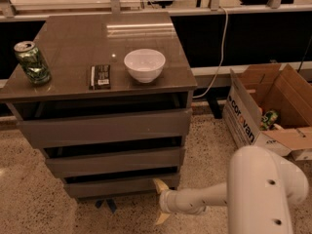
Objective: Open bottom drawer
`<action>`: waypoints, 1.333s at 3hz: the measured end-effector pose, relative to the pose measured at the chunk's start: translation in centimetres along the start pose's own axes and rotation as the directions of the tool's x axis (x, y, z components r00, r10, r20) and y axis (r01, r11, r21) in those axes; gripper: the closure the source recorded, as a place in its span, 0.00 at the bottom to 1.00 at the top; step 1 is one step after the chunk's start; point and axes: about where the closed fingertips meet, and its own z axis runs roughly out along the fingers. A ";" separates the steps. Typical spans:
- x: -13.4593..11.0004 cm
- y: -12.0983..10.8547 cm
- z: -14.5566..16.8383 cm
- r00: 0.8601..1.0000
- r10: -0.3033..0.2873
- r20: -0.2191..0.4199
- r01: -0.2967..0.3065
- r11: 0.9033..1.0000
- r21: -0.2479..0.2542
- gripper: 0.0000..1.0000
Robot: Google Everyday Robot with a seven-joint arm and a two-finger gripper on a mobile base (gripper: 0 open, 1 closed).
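Speckled terrazzo floor [34,179] runs under the cabinet. At its foot sits the bottom drawer [117,185], the narrowest and shortest of three flat, matte grey-brown handleless fronts, with a dark slot above its panel. My gripper [158,202] hangs low at that drawer's right end, just above the floor. Its two pale yellowish fingers [159,185] are spread apart with nothing between them. The upper finger is against or just beside the panel's right corner; I cannot tell which.

Above come the mid-sized grey drawer [114,161] and the widest, tallest-fronted grey drawer [105,127]. On the glossy brown cabinet top [78,38] stand a white ceramic bowl [144,65], a flat dark packet [100,77] and a green drink can [32,62]. To the right, an open brown cardboard box [273,111] sits on the floor.
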 end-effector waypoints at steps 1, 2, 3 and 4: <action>-0.9 -1.4 2.1 0.997 -0.053 -0.057 0.052 0.998 -0.021 0.00; -0.7 -2.5 4.1 0.994 -0.073 -0.085 0.070 0.997 -0.033 0.00; 0.2 -2.8 5.9 0.998 -0.052 -0.046 0.051 0.998 -0.021 0.00; 2.6 -3.4 6.0 0.999 -0.013 -0.031 0.014 1.000 0.024 0.00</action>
